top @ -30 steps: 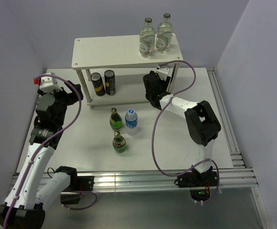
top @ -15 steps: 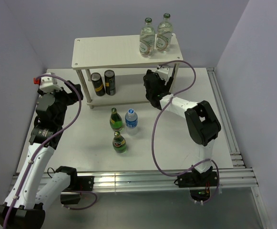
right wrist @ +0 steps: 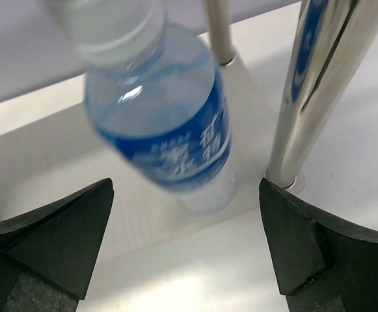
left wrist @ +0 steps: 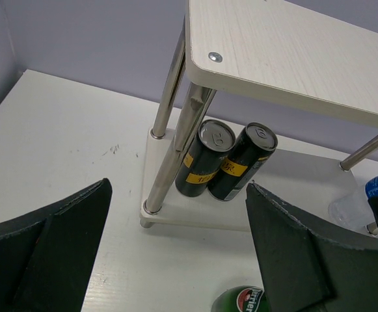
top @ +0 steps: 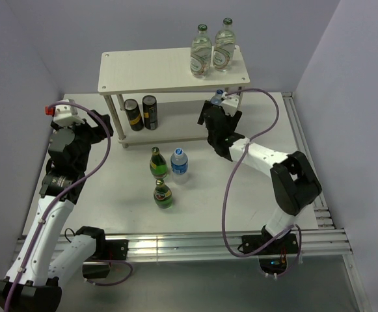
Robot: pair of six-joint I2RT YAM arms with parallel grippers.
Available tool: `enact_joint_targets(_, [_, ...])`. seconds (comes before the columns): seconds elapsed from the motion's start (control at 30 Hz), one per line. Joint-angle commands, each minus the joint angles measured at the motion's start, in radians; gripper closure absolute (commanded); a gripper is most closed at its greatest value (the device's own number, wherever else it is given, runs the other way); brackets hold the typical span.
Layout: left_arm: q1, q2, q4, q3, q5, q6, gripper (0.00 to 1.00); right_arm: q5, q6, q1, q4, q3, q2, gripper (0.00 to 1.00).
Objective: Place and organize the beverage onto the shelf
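The shelf stands at the back, with two clear glass bottles on the right of its top board. Two black cans stand on the left of the lower board. A blue-labelled water bottle stands on the right end of the lower board, blurred and leaning. My right gripper is open just in front of it, touching nothing. My left gripper hangs open and empty left of the shelf. Two green bottles and a second water bottle stand on the table.
Silver shelf legs rise close beside each gripper. A green bottle top shows between my left fingers. Purple walls close the table in at the back and sides. A metal rail runs along the right edge.
My right gripper has opened and let go of the water bottle on the lower board. Its arm has swung its elbow to the right. The left arm has not moved.
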Motion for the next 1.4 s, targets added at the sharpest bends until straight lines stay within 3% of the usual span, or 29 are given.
enact_joint_targets(0.0, [-0.003, -0.023, 0.016, 0.018, 0.002, 0.018, 0.09, -0.118, 0.008, 0.014, 0.006, -0.050, -0.088, 0.00])
enact_joint_targets(0.13, [-0.003, -0.023, 0.016, 0.021, 0.002, 0.020, 0.09, -0.130, 0.019, 0.048, -0.048, -0.159, -0.203, 0.00])
enact_joint_targets(0.23, [-0.003, -0.023, 0.019, 0.023, 0.003, 0.020, 0.09, -0.016, 0.027, 0.136, -0.086, -0.251, -0.323, 0.00])
enact_joint_targets(0.37, [0.000, -0.023, 0.016, 0.021, 0.003, 0.016, 0.09, 0.164, 0.069, 0.374, -0.157, -0.340, -0.448, 0.00])
enact_joint_targets(0.5, [0.000, -0.020, 0.023, 0.017, 0.005, 0.000, 0.09, 0.184, 0.187, 0.494, -0.258, -0.400, -0.533, 0.00])
enact_joint_targets(0.67, [0.000, -0.010, 0.023, 0.020, 0.011, 0.000, 0.10, 0.194, 0.235, 0.583, -0.261, -0.489, -0.639, 0.00])
enact_joint_targets(0.9, [0.000, -0.017, 0.026, 0.014, 0.008, 0.006, 0.09, -0.013, 0.151, 0.589, -0.094, -0.504, -0.564, 0.00])
enact_joint_targets(1.37, [0.000, -0.019, 0.028, 0.011, 0.009, 0.007, 0.09, -0.044, 0.048, 0.594, 0.131, -0.422, -0.318, 0.00])
